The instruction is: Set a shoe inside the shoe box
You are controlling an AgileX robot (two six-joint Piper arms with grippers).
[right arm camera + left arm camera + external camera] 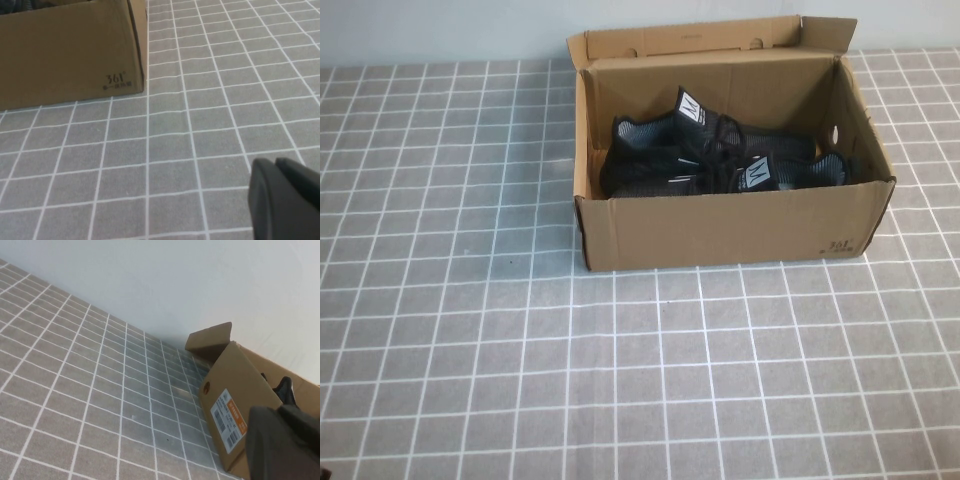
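The brown cardboard shoe box [720, 232] stands open at the back middle of the table, its lid flap up behind. Two black mesh sneakers lie inside it, one [665, 150] toward the left with its white tongue label up, the other [775, 170] toward the right front. I cannot tell the two shoes apart. Neither gripper shows in the high view. My left gripper [282, 440] is shut and empty, off the box's left end [235, 390]. My right gripper [280, 192] is shut and empty above the table, right of and nearer than the box's front corner [65, 50].
The table is covered by a grey cloth with a white grid [520, 380]. A pale wall runs behind the box. A white and orange barcode label [229, 419] is on the box's left end. Small dark print [116, 80] marks the front right corner.
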